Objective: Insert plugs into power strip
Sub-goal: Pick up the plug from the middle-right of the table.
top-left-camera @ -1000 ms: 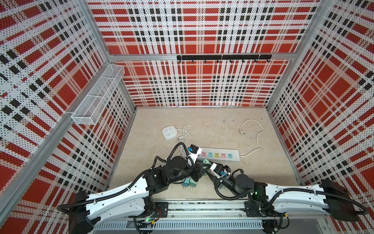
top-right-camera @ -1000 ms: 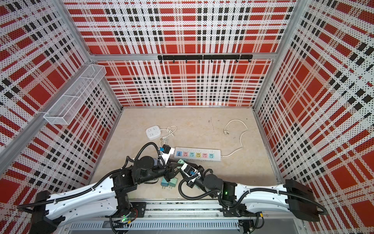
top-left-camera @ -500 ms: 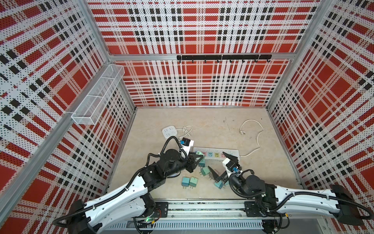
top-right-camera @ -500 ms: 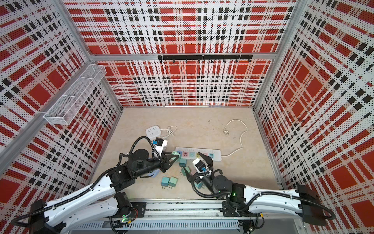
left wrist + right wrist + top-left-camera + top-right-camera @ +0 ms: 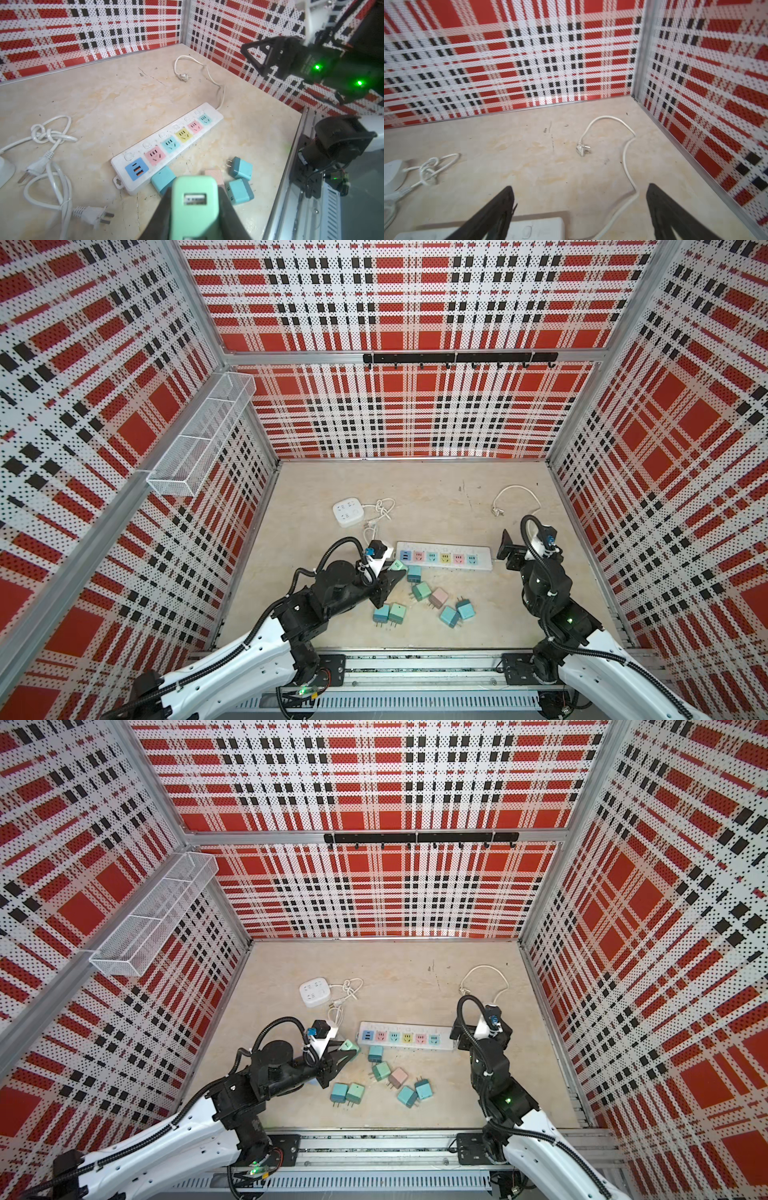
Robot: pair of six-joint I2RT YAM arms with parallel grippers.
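Plug [image 5: 398,566] of mint green sits clamped in left gripper [image 5: 195,199] near power strip [image 5: 444,558]; right gripper [image 5: 580,188] stands wide open, empty.

I log: power strip [image 5: 444,556] mid-table [image 5: 415,489] | plugs [image 5: 438,597] scattered just in front of it | socket block [image 5: 349,512] behind its left end | cord [image 5: 515,493] behind its right end.

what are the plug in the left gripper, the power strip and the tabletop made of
The mint green plug, clamped in the left gripper: moulded plastic, it seems; smooth satin shell, rounded corners, soft sheen.
The power strip: white plastic casing, slightly glossy, with pastel socket faces.
The tabletop: beige, marble-veined, scuffed; stone or printed laminate, cannot tell.
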